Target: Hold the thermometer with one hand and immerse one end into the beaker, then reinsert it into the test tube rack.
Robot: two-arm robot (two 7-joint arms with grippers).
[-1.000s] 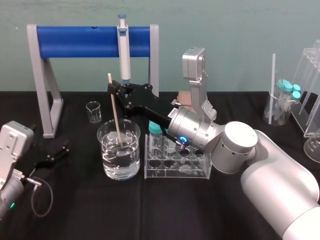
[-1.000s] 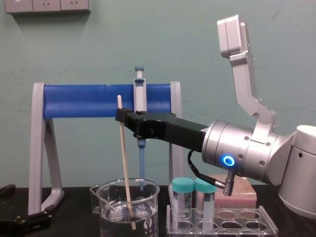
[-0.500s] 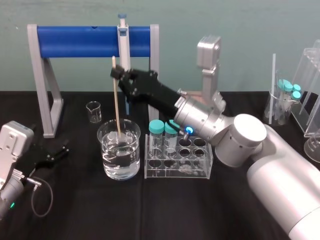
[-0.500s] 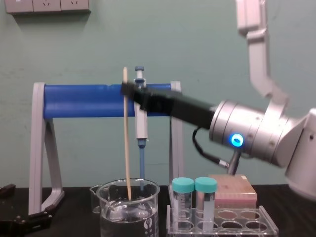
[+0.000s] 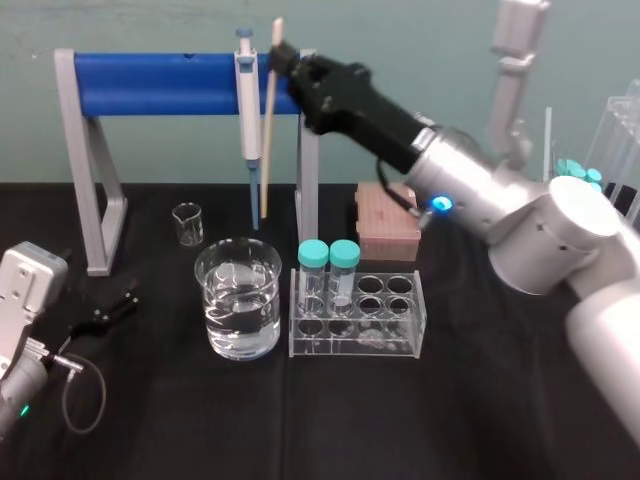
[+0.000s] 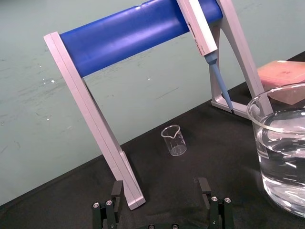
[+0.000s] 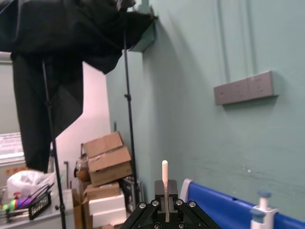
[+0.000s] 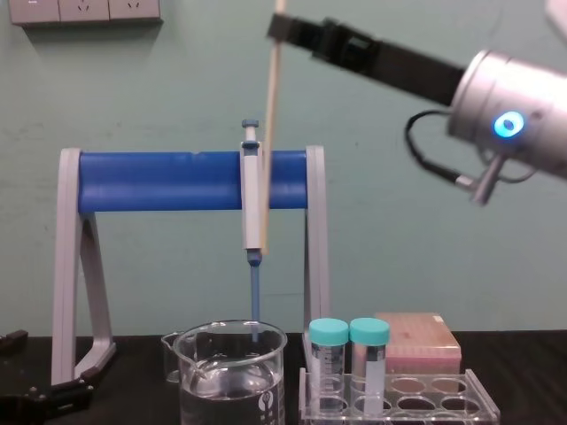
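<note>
Thermometer [image 5: 268,130] is hanging near-upright above the beaker [image 5: 222,300], its top pinched by the closed jaws of the right gripper [image 5: 283,52]. The test tube rack [image 5: 400,340] is sitting below, rightward of its tip; the left gripper [image 5: 108,305] is resting low, jaws apart

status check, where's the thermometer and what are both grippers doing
Right gripper shut on thermometer, high beside the hanging pipette. Thermometer tip out of the beaker, not yet in the test tube rack. Left gripper open, parked on the table.

Bright, even light — faint glints on the beaker [image 5: 238,300] glass.
</note>
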